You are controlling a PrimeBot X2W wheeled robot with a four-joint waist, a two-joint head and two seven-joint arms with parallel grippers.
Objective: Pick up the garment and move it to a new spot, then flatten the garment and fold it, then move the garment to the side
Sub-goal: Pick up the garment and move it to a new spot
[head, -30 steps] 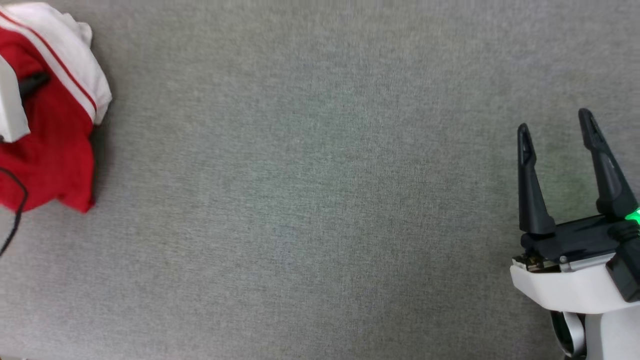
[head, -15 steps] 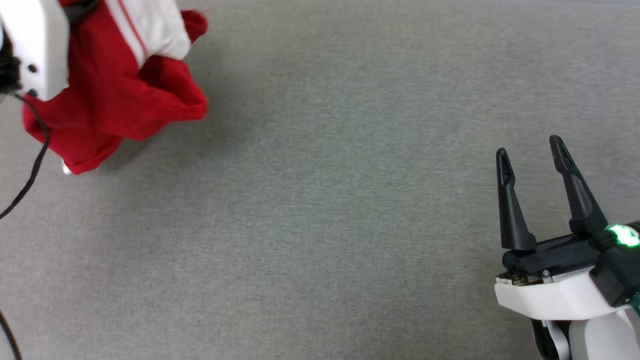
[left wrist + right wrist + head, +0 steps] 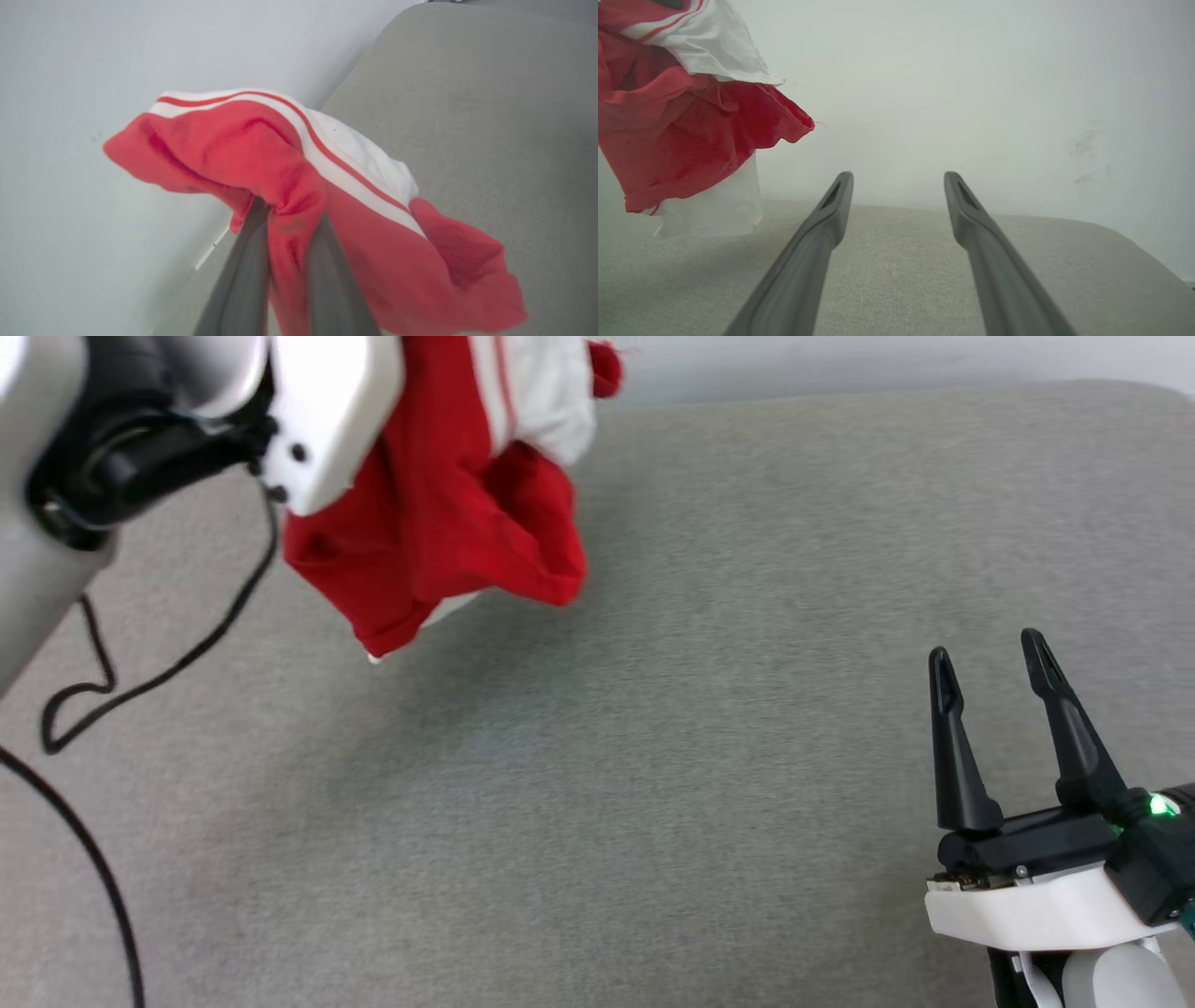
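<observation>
Carried from nine toward eleven o'clock for relocation, the garment [image 3: 439,523] hung from my left gripper [image 3: 289,215], clamped on it; my right gripper [image 3: 985,649] stood spread at four.

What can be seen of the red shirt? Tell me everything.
The garment is a soft red T-shirt with white sleeves edged in red-and-white stripes. It hangs bunched and creased, a fold pinched in the left gripper, above the grey fabric surface. Its lowest white tip hangs clear of that surface.
</observation>
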